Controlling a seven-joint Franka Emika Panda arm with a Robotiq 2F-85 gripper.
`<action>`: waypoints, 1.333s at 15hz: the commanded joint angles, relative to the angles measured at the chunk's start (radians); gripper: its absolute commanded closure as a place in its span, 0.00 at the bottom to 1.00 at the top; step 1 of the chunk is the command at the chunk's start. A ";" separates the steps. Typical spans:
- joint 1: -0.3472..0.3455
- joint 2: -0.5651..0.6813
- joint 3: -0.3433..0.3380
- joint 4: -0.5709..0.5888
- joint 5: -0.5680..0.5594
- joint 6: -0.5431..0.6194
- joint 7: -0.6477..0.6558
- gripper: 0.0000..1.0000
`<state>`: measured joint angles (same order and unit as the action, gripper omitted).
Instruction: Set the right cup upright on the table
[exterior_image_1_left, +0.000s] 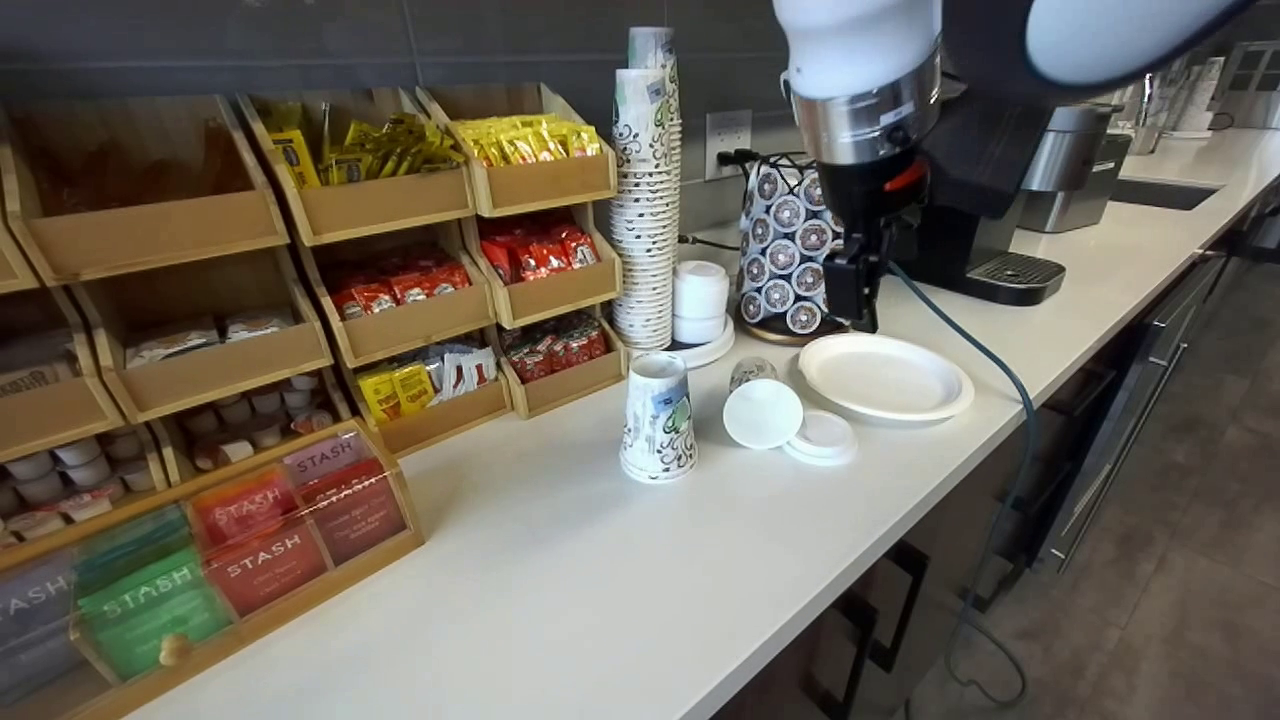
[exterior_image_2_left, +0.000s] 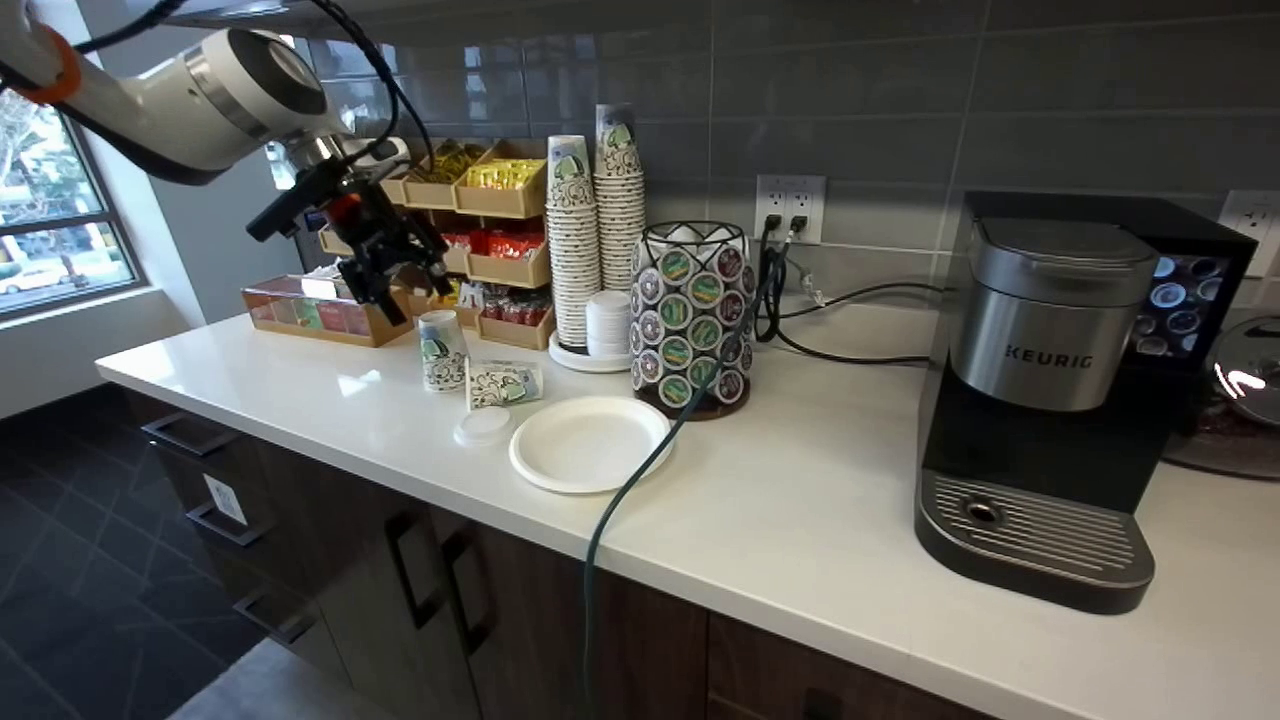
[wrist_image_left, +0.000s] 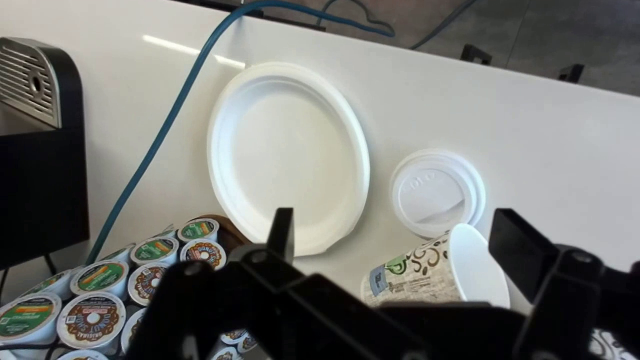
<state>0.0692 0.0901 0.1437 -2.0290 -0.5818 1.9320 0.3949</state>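
Wrist view: gripper fingers (wrist_image_left: 520, 245) spread; right cup (wrist_image_left: 417, 275) seen on side, mouth turned to 3 o'clock — lid (wrist_image_left: 435, 195) at 12, room left at 1 before table (wrist_image_left: 555, 150) edge.

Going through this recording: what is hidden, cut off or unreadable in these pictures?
Lying paper cup: wrist view, lower part behind the gripper.
Standing paper cup: wrist view, mostly behind the gripper and past the bottom edge.
Tea packets: lettering too small to read in an exterior view.
Robot arm: in an exterior view, cut off by the left edge.
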 joint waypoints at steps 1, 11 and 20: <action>0.033 0.111 -0.036 0.017 -0.107 0.076 0.127 0.00; 0.055 0.170 -0.063 0.038 -0.069 0.112 0.132 0.00; 0.081 0.238 -0.106 0.013 -0.147 0.325 0.196 0.00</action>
<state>0.1216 0.3010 0.0759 -1.9967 -0.6676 2.1620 0.5391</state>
